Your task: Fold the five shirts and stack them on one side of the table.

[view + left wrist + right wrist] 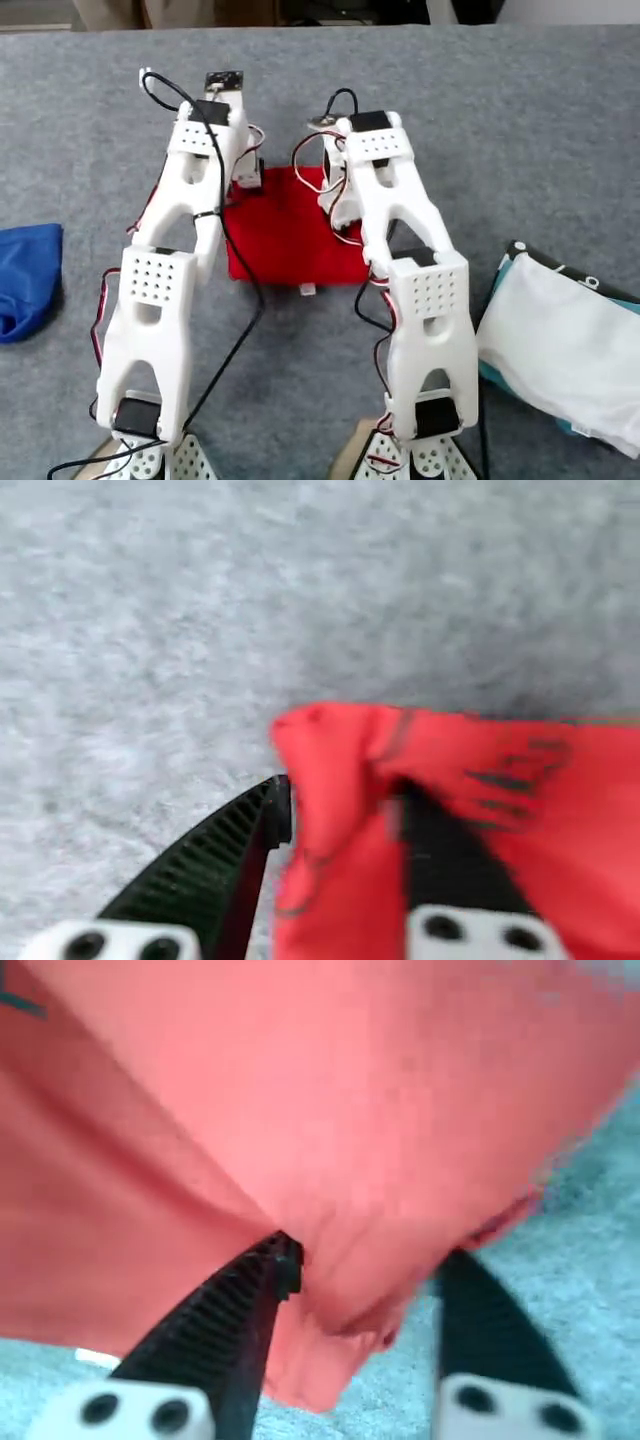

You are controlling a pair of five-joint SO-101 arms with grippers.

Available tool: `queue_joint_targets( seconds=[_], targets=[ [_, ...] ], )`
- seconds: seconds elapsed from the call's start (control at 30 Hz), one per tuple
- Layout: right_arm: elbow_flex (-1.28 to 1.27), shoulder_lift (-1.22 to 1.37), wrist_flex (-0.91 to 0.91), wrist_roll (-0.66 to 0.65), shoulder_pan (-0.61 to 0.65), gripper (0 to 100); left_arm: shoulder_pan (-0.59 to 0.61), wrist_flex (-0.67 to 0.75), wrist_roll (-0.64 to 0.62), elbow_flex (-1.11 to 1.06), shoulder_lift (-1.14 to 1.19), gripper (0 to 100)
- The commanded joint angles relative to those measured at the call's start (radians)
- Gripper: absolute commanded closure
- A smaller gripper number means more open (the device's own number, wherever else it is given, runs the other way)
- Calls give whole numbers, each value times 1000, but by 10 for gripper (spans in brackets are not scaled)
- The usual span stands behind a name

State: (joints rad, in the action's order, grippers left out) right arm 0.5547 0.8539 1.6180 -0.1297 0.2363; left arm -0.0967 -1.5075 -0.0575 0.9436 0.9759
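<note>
One red shirt lies mid-tabletop, its far left corner being let go by the left jaws and its right side by the right jaws, while a crumpled blue shirt and a white-and-teal pile wait at opposite sides, so most folding seems left.

Red shirt lies mid-desk, folded to a rough rectangle, small white tag at the near edge. Its far left corner and right side are down on the desk, one being let go by the left end effector, one by the right end effector. Blue shirt is crumpled at the left edge. White shirt lies on a teal shirt at the right.
</note>
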Motion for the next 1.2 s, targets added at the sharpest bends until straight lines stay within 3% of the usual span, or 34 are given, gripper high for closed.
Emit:
queue_joint_targets(
  seconds=[0.0,0.4,0.67,0.93,1.07,1.17],
  targets=[
    [21,-10,11,32,-56,413,14,18,8,54,-7,740],
    [16,-509,69,98,-131,383,34,15,9,55,-8,747],
    [-19,-691,169,-212,-168,385,63,-21,8,106,-16,746],
    [-145,-1058,169,-465,-199,386,69,-124,8,258,-7,747],
    [-343,-1208,169,-499,-275,386,68,-127,8,262,-7,747],
    [-484,-1313,169,-407,-366,386,89,-127,9,262,-7,746]
  ],
)
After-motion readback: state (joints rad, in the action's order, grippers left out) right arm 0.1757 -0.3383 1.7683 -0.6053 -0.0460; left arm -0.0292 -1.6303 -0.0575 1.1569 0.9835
